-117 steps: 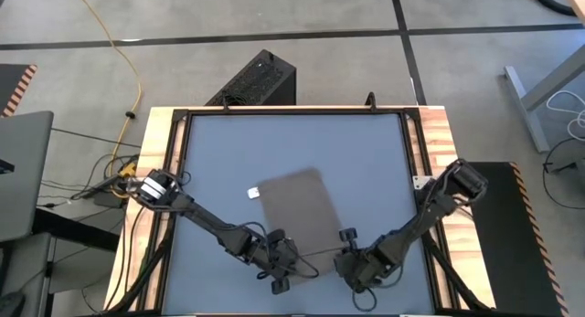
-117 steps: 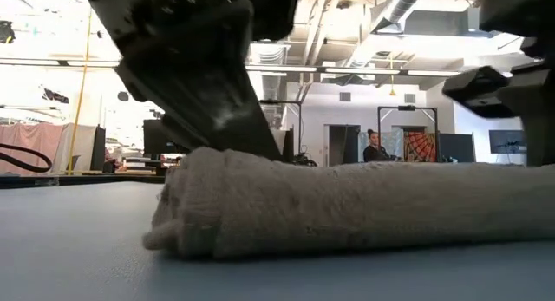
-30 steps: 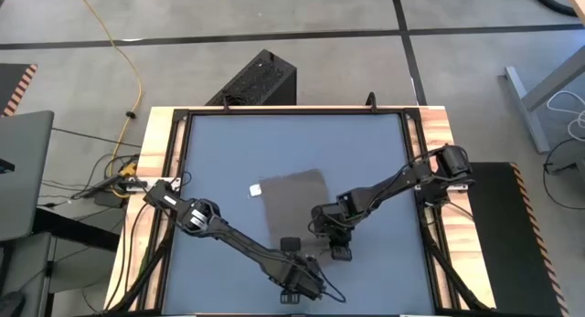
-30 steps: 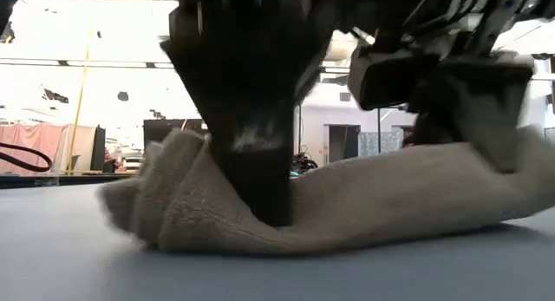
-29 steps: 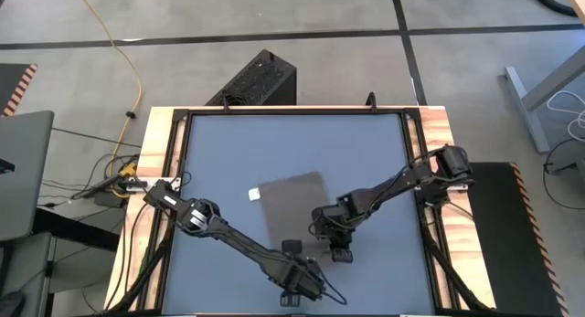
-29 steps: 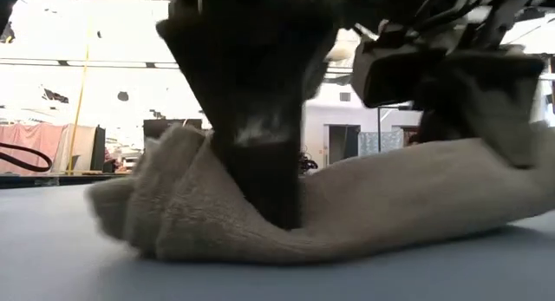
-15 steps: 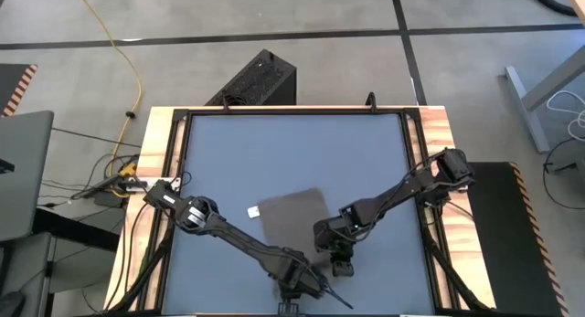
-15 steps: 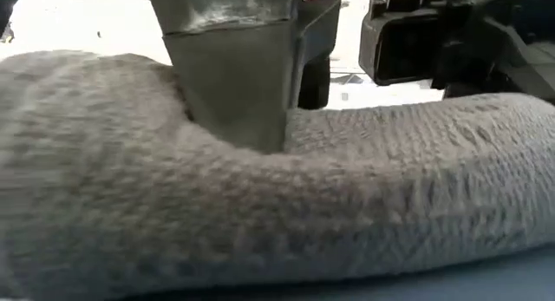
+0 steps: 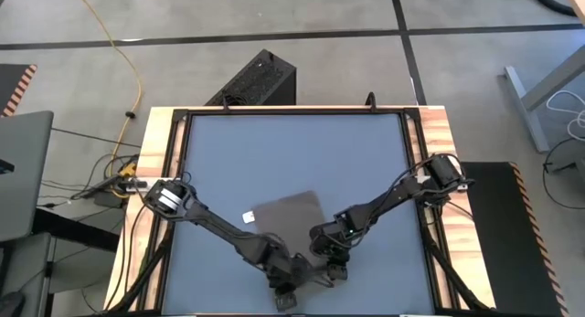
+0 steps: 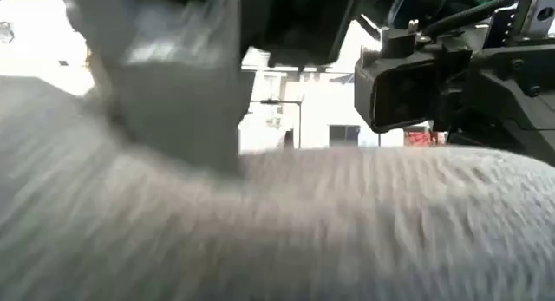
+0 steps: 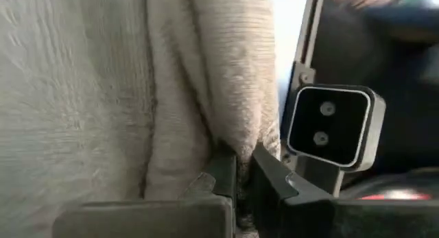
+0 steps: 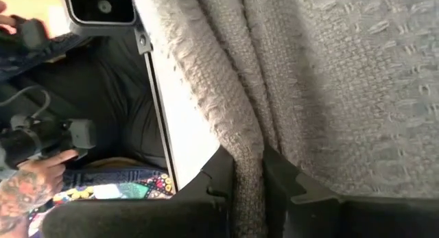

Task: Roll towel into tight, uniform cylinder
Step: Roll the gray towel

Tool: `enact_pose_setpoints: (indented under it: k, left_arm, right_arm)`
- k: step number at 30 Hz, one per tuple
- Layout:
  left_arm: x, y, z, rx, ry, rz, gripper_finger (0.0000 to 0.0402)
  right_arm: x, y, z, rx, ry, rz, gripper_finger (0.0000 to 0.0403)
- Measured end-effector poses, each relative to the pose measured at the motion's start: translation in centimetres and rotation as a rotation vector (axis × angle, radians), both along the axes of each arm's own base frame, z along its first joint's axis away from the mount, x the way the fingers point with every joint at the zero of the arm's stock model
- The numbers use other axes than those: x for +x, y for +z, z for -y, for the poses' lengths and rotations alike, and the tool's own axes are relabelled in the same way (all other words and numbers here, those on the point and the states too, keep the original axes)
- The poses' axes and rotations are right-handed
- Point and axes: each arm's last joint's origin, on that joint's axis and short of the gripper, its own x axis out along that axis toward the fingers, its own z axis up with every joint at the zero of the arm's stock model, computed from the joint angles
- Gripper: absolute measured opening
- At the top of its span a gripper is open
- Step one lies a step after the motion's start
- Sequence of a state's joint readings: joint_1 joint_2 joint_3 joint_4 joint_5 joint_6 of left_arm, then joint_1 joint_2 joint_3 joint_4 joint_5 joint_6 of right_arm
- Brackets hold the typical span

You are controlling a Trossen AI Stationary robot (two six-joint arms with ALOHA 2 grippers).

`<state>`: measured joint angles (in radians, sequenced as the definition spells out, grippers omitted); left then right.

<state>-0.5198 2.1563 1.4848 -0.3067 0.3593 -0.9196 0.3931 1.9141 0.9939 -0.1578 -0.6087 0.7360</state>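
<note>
Pinching one towel (image 9: 288, 215): two grippers

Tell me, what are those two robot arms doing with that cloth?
They are trying to roll up a towel on the blue-grey table. The left gripper and the right gripper each pinch a fold at the towel's near edge, close together. Most of the towel lies flat, so the roll has barely begun.
</note>
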Motion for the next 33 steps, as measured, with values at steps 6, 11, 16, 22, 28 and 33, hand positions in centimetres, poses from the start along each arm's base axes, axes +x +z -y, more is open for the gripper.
enact_pose_setpoints:
  k: [6, 11, 16, 22, 28, 33]
  left_arm:
    - [-1.8, -2.8, -1.1, -0.24, 0.107, 0.067, 0.0004]
    - [-2.4, -2.5, -1.5, -0.21, 0.065, 0.092, 0.0004]
    - [-3.0, -2.0, -1.7, -0.197, 0.022, 0.054, 0.0004]
    - [-3.2, -2.3, -2.1, -0.164, 0.063, -0.002, 0.0004]
    - [-2.6, -2.2, -3.0, -0.162, 0.096, 0.007, 0.0004]
    - [-2.3, -2.2, -3.6, -0.168, 0.098, 0.005, 0.0004]
  right_arm:
    - [0.3, 0.3, 0.2, -0.002, -0.017, 0.041, 0.0088]
    - [0.4, 0.6, 0.9, 0.01, -0.013, 0.049, 0.0146]
    - [0.1, 2.1, 2.6, 0.028, -0.029, 0.011, 0.02]
    - [-1.4, 6.4, 3.7, -0.069, 0.002, 0.136, 0.0224]
    - [-4.3, 10.4, -1.8, -0.332, 0.16, 0.572, 0.0221]
    - [-7.0, 10.3, -7.3, -0.601, 0.243, 0.855, 0.0221]
